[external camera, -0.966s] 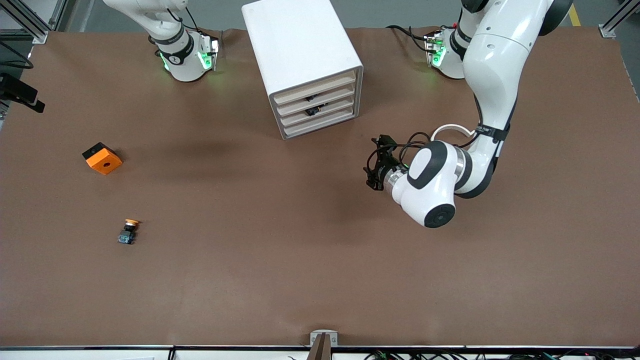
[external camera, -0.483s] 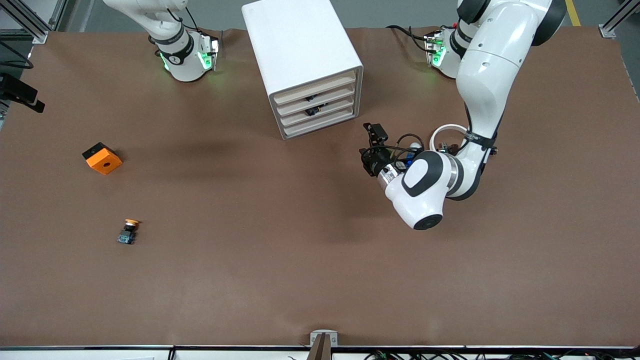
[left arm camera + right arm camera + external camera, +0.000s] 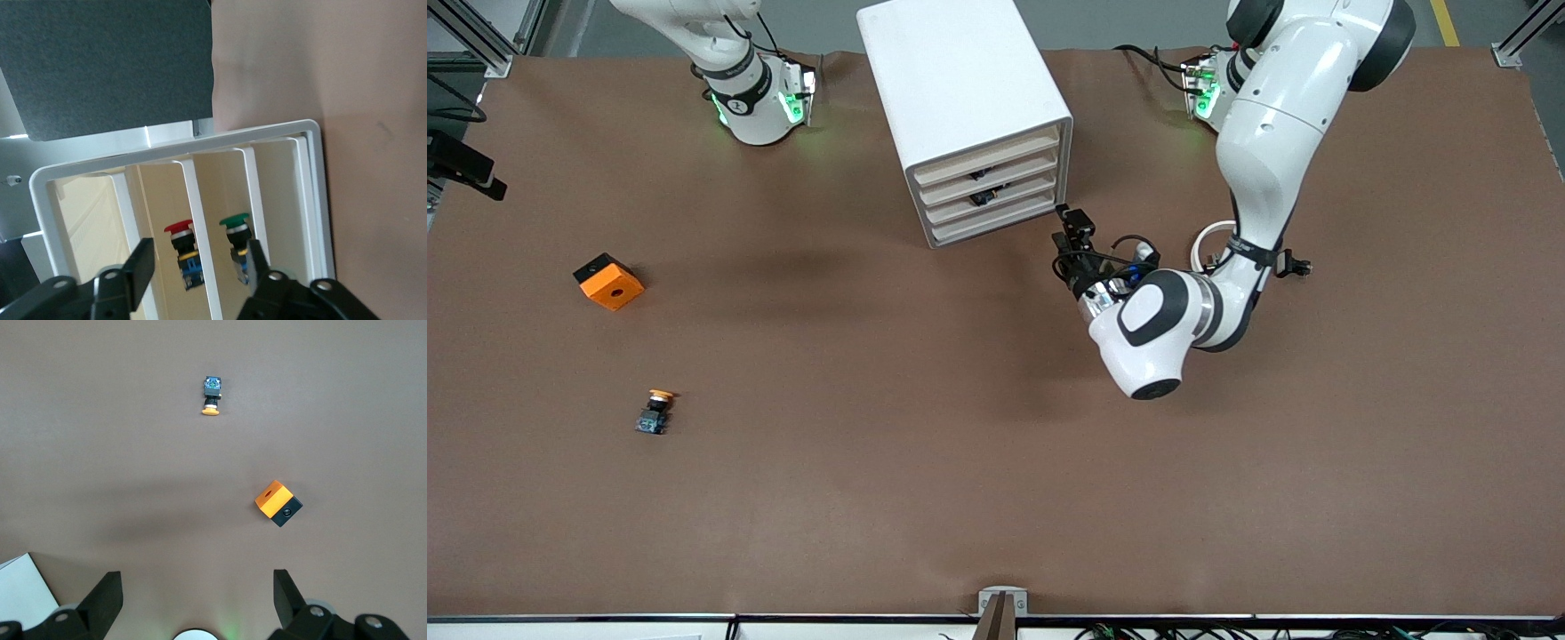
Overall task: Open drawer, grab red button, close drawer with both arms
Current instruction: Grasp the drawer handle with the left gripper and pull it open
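The white cabinet (image 3: 960, 80) stands between the arm bases, with all four drawers pushed in. My left gripper (image 3: 1067, 233) is open and empty, just in front of the cabinet's front corner at the left arm's end, apart from it. In the left wrist view the open gripper (image 3: 199, 267) faces the drawer fronts. The red-capped button (image 3: 181, 230) lies in one drawer (image 3: 160, 193). My right gripper (image 3: 197, 597) is open and empty, held high over the table near its base, and its fingers show at the left edge of the front view.
A green-capped button (image 3: 235, 223) lies in the drawer beside the red one's. An orange-yellow-capped button (image 3: 656, 411) and an orange cube with a hole (image 3: 608, 281) lie on the brown table (image 3: 925, 462) toward the right arm's end; both show in the right wrist view.
The left arm has swung its gripper toward the cabinet front and turned it to face the drawers. The right arm has not moved.
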Tool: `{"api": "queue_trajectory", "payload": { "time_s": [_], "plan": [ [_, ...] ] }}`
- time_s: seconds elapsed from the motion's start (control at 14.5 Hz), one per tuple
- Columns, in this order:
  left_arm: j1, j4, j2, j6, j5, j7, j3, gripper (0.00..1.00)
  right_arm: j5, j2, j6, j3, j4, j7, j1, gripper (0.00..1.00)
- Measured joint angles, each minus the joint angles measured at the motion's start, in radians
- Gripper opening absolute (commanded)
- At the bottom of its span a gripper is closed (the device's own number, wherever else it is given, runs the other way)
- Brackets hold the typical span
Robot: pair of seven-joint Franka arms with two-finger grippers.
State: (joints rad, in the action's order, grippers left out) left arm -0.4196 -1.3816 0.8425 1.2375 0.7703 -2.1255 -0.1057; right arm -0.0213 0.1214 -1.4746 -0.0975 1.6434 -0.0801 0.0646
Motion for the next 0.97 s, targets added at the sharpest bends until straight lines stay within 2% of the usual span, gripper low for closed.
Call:
{"api": "queue_trajectory", "payload": {
  "time_s": [0.41, 0.97],
  "plan": [
    [-0.061, -0.060, 0.018, -0.023, 0.000, -0.001, -0.001, 0.51, 0.000, 0.000, 0.001, 0.000, 0.000, 0.000, 0.000, 1.00],
    [-0.113, -0.095, 0.020, -0.068, 0.002, -0.001, -0.029, 0.51, 0.000, 0.000, 0.001, 0.000, 0.000, 0.000, 0.000, 1.00]
  ]
}}
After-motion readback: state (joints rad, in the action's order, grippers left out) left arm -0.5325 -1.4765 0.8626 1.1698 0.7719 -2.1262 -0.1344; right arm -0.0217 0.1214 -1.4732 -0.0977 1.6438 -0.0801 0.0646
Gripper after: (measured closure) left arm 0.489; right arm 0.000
